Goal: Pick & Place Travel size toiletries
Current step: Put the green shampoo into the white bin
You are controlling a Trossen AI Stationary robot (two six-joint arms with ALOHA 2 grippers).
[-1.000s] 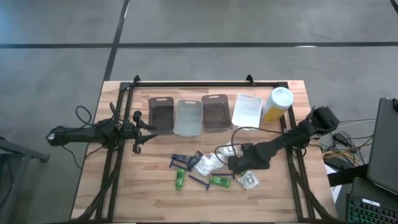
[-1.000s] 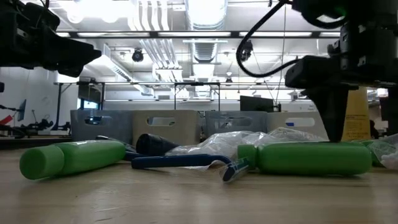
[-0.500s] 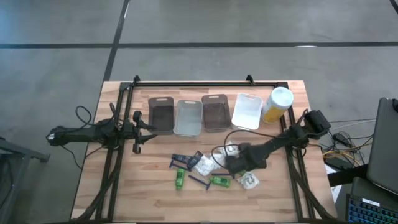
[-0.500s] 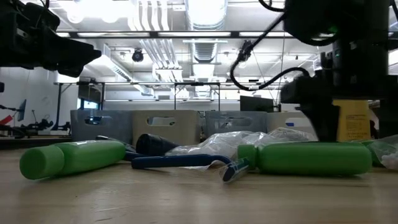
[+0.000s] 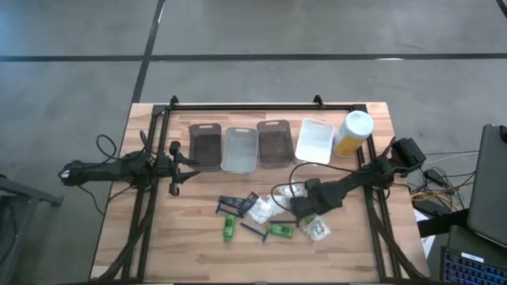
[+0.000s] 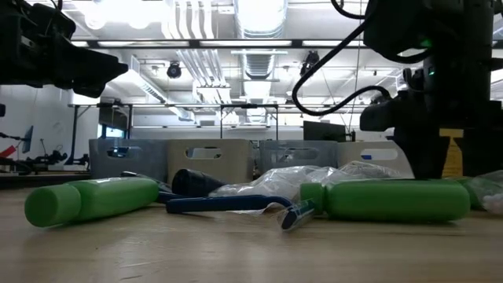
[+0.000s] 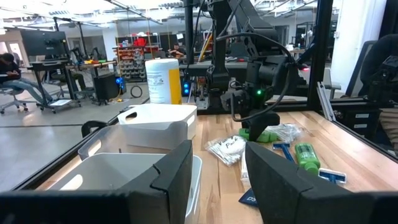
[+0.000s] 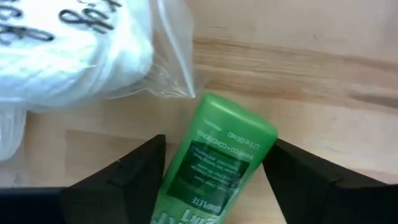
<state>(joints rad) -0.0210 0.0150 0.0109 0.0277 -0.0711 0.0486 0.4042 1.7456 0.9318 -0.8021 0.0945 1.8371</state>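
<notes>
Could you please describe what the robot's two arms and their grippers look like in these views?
Both arms are slim, dark and jointed, with black cables looping beside them. The left gripper ends in two flat, angular matte black fingers. The right gripper has similar dark wedge-shaped fingers, and a small green light glows on its wrist housing.

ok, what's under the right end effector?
A green bottle lies on the table between the right end effector's fingers, beside a white sachet. The bottle's lower end is out of frame, so any contact can't be seen.
</notes>
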